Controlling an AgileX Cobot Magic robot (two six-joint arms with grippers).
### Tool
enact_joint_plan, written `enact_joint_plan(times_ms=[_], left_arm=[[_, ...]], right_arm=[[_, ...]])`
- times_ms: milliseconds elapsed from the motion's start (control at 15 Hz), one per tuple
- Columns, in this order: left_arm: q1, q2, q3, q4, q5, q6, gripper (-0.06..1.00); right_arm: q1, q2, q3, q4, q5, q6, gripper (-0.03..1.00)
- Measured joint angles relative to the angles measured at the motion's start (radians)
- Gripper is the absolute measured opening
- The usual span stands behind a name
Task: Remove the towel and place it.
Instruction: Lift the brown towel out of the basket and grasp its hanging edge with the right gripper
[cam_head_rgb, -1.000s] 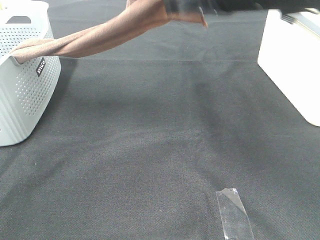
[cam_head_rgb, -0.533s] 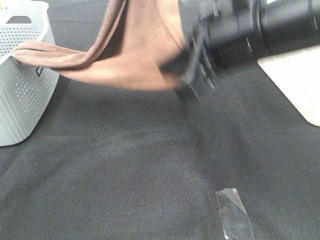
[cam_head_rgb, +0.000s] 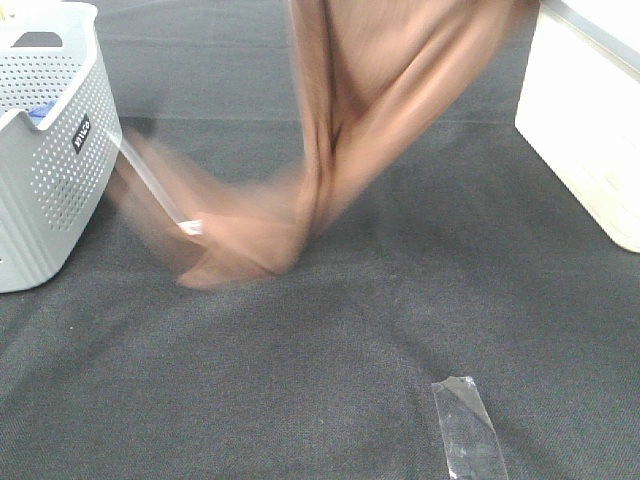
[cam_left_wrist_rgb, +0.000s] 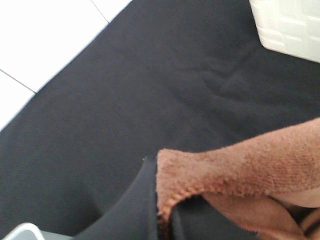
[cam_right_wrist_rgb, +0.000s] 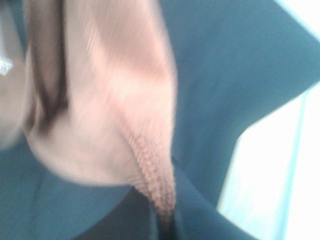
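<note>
Towel (cam_head_rgb: 340, 120) hangs as a blurred brown drape over the black cloth (cam_head_rgb: 420, 320), outside the grey basket (cam_head_rgb: 50, 170), with its low end near the basket. The left gripper (cam_left_wrist_rgb: 162, 212) and right gripper (cam_right_wrist_rgb: 162, 220) are each clamped tight on a towel edge.

The left gripper (cam_left_wrist_rgb: 162, 212) has its dark jaws pressed together on a folded edge of the brown terry towel (cam_left_wrist_rgb: 240, 170), with the cloth pinched between them. The right gripper (cam_right_wrist_rgb: 162, 222) is likewise clamped on a ribbed hem of the same towel. Its dark jaws are blurred and only partly visible.
</note>
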Motion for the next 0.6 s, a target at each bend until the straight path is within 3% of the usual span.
enact_joint_plan(times_ms=[333,600], left_arm=[[0.000,-0.001,0.000,0.236,-0.093,-0.019,0.00],[0.011,-0.001,0.000,0.435,-0.223,-0.155,0.00]], right_arm=[[0.000,0.151,-0.281,-0.120,0.005,-0.121,0.01],[0.000,0.230,-0.408,-0.246,-0.098,-0.146,0.01]])
